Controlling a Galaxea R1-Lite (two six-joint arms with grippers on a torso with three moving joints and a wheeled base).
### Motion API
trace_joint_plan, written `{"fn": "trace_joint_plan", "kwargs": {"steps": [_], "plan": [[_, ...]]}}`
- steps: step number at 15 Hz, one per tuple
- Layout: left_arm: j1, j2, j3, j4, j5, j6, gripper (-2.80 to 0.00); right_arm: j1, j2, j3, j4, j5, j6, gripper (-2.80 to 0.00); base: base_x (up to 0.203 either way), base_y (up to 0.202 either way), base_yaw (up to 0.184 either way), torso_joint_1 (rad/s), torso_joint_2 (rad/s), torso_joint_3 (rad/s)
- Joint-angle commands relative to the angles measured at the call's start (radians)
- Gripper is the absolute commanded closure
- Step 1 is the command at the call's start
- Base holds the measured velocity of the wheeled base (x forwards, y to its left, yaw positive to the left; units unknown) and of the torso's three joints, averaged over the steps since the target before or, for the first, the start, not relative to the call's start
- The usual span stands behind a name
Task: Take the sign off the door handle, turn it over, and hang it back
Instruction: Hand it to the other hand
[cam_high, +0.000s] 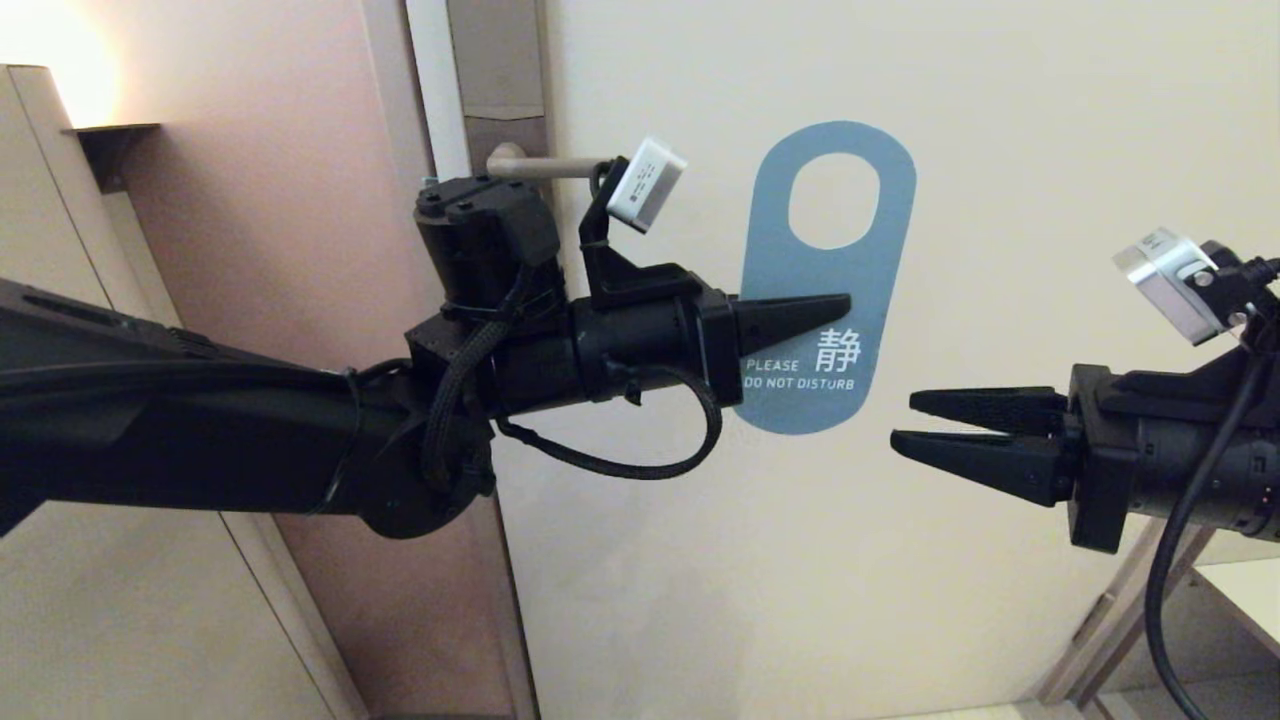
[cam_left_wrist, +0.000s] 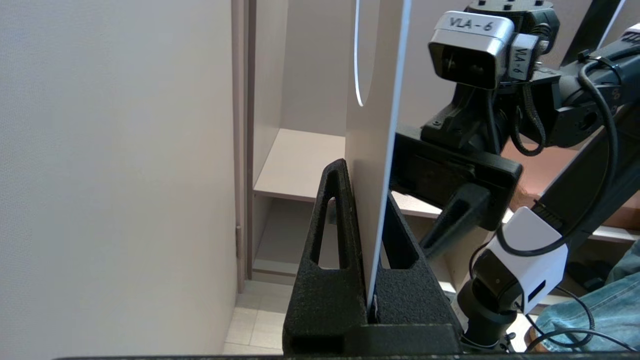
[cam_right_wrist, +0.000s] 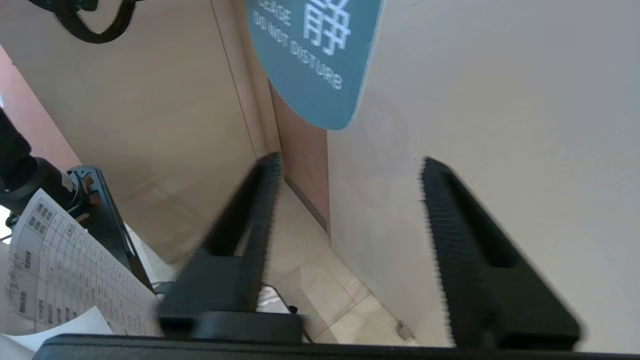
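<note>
Matte black arms (cam_high: 200, 440), braided cables (cam_high: 620, 465), white-and-silver wrist cameras (cam_high: 646, 184).

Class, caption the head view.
Left gripper holds the sign off the door handle; right gripper waits open.

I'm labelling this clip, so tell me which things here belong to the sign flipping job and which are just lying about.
Part of the job:
- sign, blue side facing out, off the handle
- door handle
- left hand, shut on the sign
- right hand, open, beside the sign

Just lying about:
- shelf
- printed sheet
</note>
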Motion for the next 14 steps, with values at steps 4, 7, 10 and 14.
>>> {"fn": "trace_joint_plan", "kwargs": {"steps": [4,7,10,14], "plan": [[0.001,-0.006,0.008,-0.011,-0.004,-0.002,0.0,-0.009,0.003,0.01,-0.001,0.004,-0.001,-2.8,0.0,0.0,0.0,0.0,0.0,0.0],[-0.002,-0.006,0.021,-0.035,-0.004,-0.003,0.0,-0.009,0.004,0.005,-0.003,0.005,-0.003,-2.8,0.0,0.0,0.0,0.0,0.0,0.0],[-0.007,-0.012,0.021,-0.043,-0.004,-0.004,0.0,-0.008,0.015,0.001,-0.003,0.007,-0.007,-2.8,0.0,0.0,0.0,0.0,0.0,0.0],[-0.01,-0.014,0.022,-0.045,-0.004,-0.005,0.0,-0.006,0.024,0.0,-0.005,0.011,-0.01,-2.8,0.0,0.0,0.0,0.0,0.0,0.0]]}}
